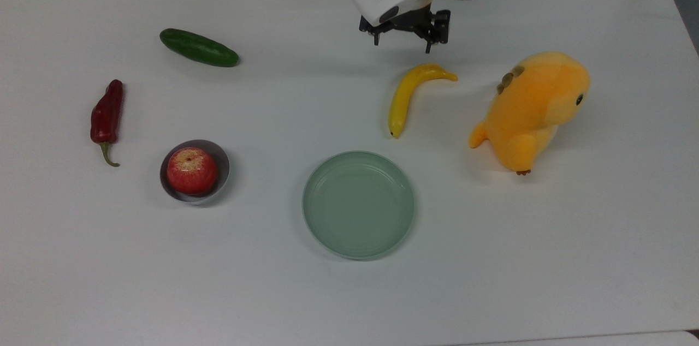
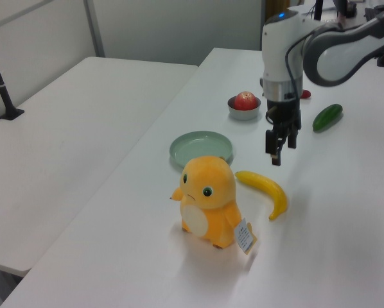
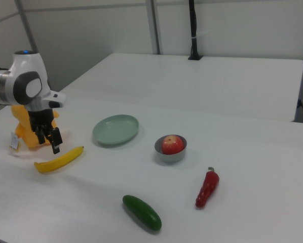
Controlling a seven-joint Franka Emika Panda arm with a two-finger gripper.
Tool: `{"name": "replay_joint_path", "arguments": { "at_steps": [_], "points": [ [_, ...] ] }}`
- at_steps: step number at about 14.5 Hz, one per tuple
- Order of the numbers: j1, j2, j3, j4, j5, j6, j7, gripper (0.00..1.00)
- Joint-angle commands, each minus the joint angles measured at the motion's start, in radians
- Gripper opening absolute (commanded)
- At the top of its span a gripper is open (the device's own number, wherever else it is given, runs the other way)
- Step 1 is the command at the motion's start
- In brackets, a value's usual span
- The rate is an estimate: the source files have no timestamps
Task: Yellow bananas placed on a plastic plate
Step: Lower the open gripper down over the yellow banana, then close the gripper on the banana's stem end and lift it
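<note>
The gripper [image 1: 402, 43], fingers apart, hangs above the counter [image 1: 306, 291] near the banana's [image 1: 404, 96] stem, plate [image 1: 359, 204] empty.

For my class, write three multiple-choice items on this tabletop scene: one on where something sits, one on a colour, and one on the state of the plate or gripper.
1. Where is the apple?
A. In the grey bowl
B. On the green plate
C. Beside the cucumber

2. What colour is the pepper?
A. Green
B. Yellow
C. Red

3. What state is the plate in?
A. Holding the banana
B. Empty
C. Upside down

Answers:
1. A, the apple fills the bowl in the top view.
2. C, it is dark red with a green stem.
3. B, the banana lies on the table apart from the plate, with the open gripper above its stem end.
</note>
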Motion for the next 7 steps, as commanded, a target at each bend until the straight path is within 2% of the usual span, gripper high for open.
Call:
{"name": "replay_joint_path", "arguments": {
  "at_steps": [1,6,7],
  "points": [
    [0.011,0.042,-0.004,-0.038,0.002,0.151,0.102,1.00],
    [0.011,0.101,-0.004,-0.038,-0.032,0.244,0.102,0.98],
    [0.011,0.123,-0.004,-0.036,-0.059,0.247,0.102,0.97]
  ]
}}
